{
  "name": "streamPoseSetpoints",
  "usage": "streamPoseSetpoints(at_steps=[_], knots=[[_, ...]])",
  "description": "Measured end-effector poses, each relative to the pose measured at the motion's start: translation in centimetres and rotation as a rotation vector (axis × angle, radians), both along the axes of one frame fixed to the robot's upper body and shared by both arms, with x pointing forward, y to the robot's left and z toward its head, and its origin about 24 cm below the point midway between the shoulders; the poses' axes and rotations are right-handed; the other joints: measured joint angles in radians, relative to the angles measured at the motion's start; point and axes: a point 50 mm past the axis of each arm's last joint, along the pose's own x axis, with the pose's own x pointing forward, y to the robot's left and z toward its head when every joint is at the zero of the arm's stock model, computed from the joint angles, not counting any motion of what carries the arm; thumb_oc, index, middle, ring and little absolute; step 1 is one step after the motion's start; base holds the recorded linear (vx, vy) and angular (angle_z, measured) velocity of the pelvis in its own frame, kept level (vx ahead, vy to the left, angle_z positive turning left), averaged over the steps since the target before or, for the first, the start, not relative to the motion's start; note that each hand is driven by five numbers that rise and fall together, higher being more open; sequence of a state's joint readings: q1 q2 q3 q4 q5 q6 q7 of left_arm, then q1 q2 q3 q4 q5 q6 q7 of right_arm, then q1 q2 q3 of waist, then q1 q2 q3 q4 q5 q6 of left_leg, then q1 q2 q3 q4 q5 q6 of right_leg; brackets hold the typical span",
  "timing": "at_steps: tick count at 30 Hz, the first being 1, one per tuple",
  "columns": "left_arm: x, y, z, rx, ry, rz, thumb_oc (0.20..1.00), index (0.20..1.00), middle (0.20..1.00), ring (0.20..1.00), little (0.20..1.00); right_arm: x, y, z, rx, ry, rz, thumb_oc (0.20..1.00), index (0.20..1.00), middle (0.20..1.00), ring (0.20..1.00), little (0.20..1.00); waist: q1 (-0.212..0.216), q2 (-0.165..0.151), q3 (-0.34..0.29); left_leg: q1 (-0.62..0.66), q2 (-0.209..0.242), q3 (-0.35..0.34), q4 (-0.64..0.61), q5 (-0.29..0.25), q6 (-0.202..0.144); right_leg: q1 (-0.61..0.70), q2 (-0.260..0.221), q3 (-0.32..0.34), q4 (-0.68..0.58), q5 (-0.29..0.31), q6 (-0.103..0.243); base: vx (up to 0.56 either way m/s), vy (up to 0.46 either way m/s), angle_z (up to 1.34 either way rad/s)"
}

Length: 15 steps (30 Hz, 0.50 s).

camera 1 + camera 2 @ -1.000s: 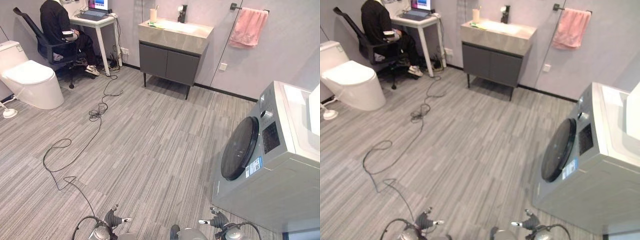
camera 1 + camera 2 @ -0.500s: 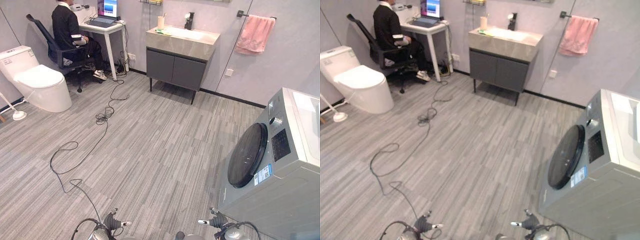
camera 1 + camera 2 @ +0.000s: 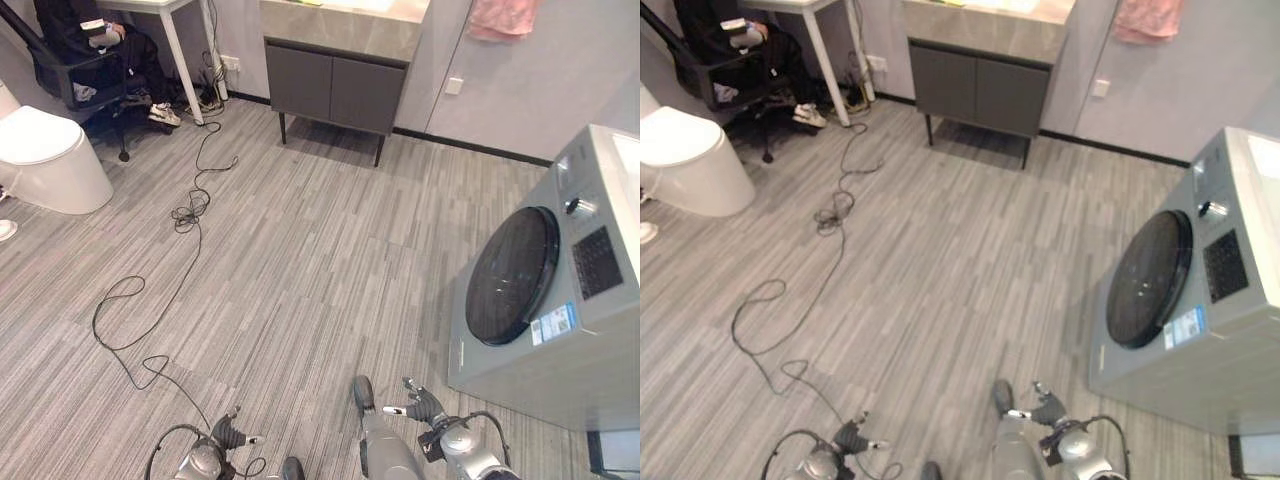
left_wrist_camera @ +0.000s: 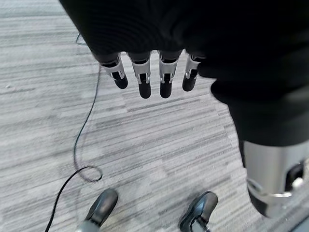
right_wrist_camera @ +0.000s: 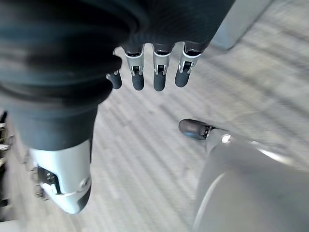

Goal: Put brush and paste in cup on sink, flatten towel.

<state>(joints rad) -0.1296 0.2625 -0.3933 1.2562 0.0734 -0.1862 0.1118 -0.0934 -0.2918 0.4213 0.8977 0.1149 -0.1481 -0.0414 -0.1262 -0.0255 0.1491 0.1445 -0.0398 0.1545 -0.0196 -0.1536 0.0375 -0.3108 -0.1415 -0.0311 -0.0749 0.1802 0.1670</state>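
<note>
The washer (image 3: 555, 290) is the biggest thing here, at 3 o'clock, its round dark door facing the bare floor (image 3: 300, 270). The sink (image 3: 340, 22) on its grey cabinet sits at 12 o'clock, well apart from both hands, and its top is cut off by the frame edge. The toilet (image 3: 45, 160) is at 10 o'clock, with a seated person (image 3: 85, 40) at a desk near 11. The pink towel (image 3: 503, 17) hangs at 1 o'clock, mostly cropped, so whether it lies flat cannot be told.

Nothing of the task looks done yet, I judge: brush, paste and cup presumably stand on the sink top beyond the edge, and the crossing to it remains.

The left hand (image 4: 152, 77) hangs at 7 o'clock and the right hand (image 5: 157, 70) at 5 o'clock, fingers straight and relaxed, empty.
</note>
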Motion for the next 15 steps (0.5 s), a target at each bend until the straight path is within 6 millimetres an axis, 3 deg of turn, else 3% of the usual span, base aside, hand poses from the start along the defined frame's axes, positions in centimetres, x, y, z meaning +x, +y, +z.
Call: streamPoseSetpoints(at_steps=[1, 2, 3, 5, 6, 7, 8, 9, 11, 12, 15], knots=[[0.0, -0.1, 0.0, -0.003, 0.001, -0.001, 1.0, 1.0, 1.0, 1.0, 1.0, 0.0, -0.1, 0.0, -0.003, -0.001, 0.003, 1.0, 1.0, 1.0, 1.0, 1.0, -0.001, 0.003, -0.001, 0.032, 0.005, -0.01, -0.001, -0.024, -0.016, -0.001, 0.002, -0.013, 0.03, 0.003, -0.009, 0.54, -0.476, 0.56], [-0.3, -0.6, -0.2, -0.01, 0.014, -0.002, 1.0, 1.0, 1.0, 1.0, 1.0, -0.2, -0.7, 0.0, -0.031, 0.008, 0.013, 1.0, 1.0, 1.0, 1.0, 1.0, -0.008, 0.008, -0.012, 0.062, 0.032, -0.039, 0.011, -0.056, -0.056, 0.009, 0.028, -0.011, 0.114, 0.024, -0.054, 0.53, -0.479, 0.87], [-0.6, -1.3, -0.5, -0.023, 0.032, -0.017, 1.0, 1.0, 1.0, 1.0, 1.0, -0.5, -1.8, 0.0, -0.067, 0.022, 0.027, 1.0, 1.0, 1.0, 1.0, 1.0, -0.023, 0.044, -0.019, 0.061, 0.074, -0.063, 0.084, -0.078, -0.09, 0.019, 0.065, -0.02, 0.172, -0.006, -0.096, 0.37, -0.374, 0.9], [-0.8, -1.6, -0.7, -0.03, 0.045, -0.015, 1.0, 1.0, 1.0, 1.0, 1.0, -0.2, -2.9, 0.3, -0.1, 0.018, 0.011, 1.0, 1.0, 1.0, 1.0, 1.0, -0.021, 0.046, -0.021, -0.028, 0.139, -0.032, 0.347, -0.064, -0.152, 0.09, 0.094, -0.054, 0.162, -0.042, -0.134, 0.24, -0.352, 0.37], [-1.3, -1.5, -0.8, -0.034, 0.056, -0.004, 1.0, 1.0, 1.0, 1.0, 1.0, 0.5, -3.2, 0.7, -0.105, -0.005, 0.004, 1.0, 1.0, 1.0, 1.0, 1.0, -0.015, 0.047, -0.022, -0.081, 0.166, -0.046, 0.482, -0.012, -0.202, 0.122, 0.114, -0.066, 0.156, -0.061, -0.167, 0.25, -0.401, 0.03], [-1.0, -1.5, -0.7, -0.035, 0.048, -0.01, 1.0, 1.0, 1.0, 1.0, 1.0, 0.8, -3.8, 1.0, -0.115, -0.021, -0.014, 1.0, 1.0, 1.0, 1.0, 1.0, -0.016, 0.039, -0.024, -0.204, 0.195, -0.072, 0.704, 0.114, -0.236, 0.144, 0.13, -0.077, 0.157, -0.086, -0.202, 0.25, -0.37, -0.02], [-0.5, -1.5, -0.5, -0.037, 0.032, -0.017, 1.0, 1.0, 1.0, 1.0, 1.0, 1.0, -4.2, 1.2, -0.127, -0.024, -0.016, 1.0, 1.0, 1.0, 1.0, 1.0, -0.001, 0.029, -0.023, -0.294, 0.209, -0.09, 0.846, 0.278, -0.225, 0.163, 0.137, -0.076, 0.154, -0.101, -0.225, 0.27, -0.297, -0.12], [0.0, -1.4, -0.2, -0.034, 0.012, -0.03, 1.0, 1.0, 1.0, 1.0, 1.0, 1.5, -4.4, 1.3, -0.143, -0.026, -0.015, 1.0, 1.0, 1.0, 1.0, 1.0, 0.018, 0.007, -0.012, -0.377, 0.227, -0.071, 0.948, 0.315, -0.227, 0.205, 0.141, -0.065, 0.136, -0.118, -0.249, 0.29, -0.222, -0.15], [0.9, -1.0, 0.2, -0.022, -0.011, -0.033, 1.0, 1.0, 1.0, 1.0, 1.0, 1.3, -4.7, 1.0, -0.165, -0.006, -0.027, 1.0, 1.0, 1.0, 1.0, 1.0, 0.03, -0.02, -0.001, -0.408, 0.258, 0.039, 0.904, 0.248, -0.19, 0.254, 0.136, -0.062, 0.108, -0.12, -0.252, 0.33, -0.123, 0.02], [1.8, -0.6, 0.6, -0.009, -0.035, -0.036, 1.0, 1.0, 1.0, 1.0, 1.0, 1.1, -4.8, 0.9, -0.189, 0.005, -0.012, 1.0, 1.0, 1.0, 1.0, 1.0, 0.027, -0.039, 0.004, -0.435, 0.245, 0.136, 0.696, 0.217, -0.173, 0.328, 0.124, -0.066, 0.049, -0.141, -0.267, 0.35, -0.039, 0.2], [2.2, -0.3, 0.8, 0.002, -0.049, -0.033, 1.0, 1.0, 1.0, 1.0, 1.0, 1.3, -4.4, 0.9, -0.191, 0.004, 0.005, 1.0, 1.0, 1.0, 1.0, 1.0, 0.036, -0.029, 0.004, -0.475, 0.237, 0.191, 0.472, 0.221, -0.169, 0.378, 0.148, -0.07, 0.019, -0.143, -0.258, 0.49, 0.095, -0.23]])
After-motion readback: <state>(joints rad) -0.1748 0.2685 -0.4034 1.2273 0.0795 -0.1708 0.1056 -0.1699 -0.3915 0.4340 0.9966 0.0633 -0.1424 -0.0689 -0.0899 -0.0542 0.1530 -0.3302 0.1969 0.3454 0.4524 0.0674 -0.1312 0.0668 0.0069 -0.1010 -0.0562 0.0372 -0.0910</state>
